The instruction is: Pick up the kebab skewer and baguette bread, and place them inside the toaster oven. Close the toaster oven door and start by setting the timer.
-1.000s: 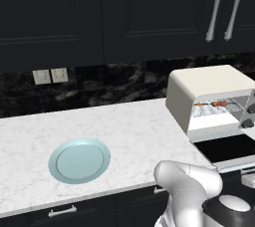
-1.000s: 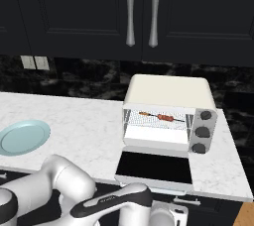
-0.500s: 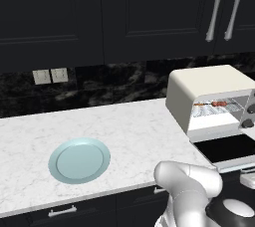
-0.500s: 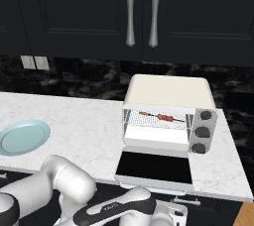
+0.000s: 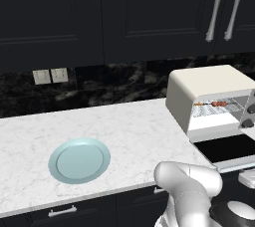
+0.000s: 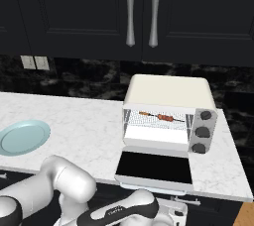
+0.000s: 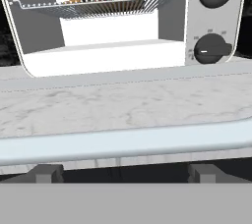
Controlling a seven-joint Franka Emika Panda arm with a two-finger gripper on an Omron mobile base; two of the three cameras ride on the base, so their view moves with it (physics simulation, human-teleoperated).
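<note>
Both base views look forward and down over the counter (image 5: 124,126) from behind the arm, one from its left, one from its right, and share the toaster oven (image 5: 209,96) near the counter's right end. The hand view sits low and close, level with the counter's front edge, facing straight into the oven's open front

Flat even render light, no glare; dark cabinets (image 5: 124,17) dim, white surface (image 5: 129,126) bright, everything sharp.
</note>
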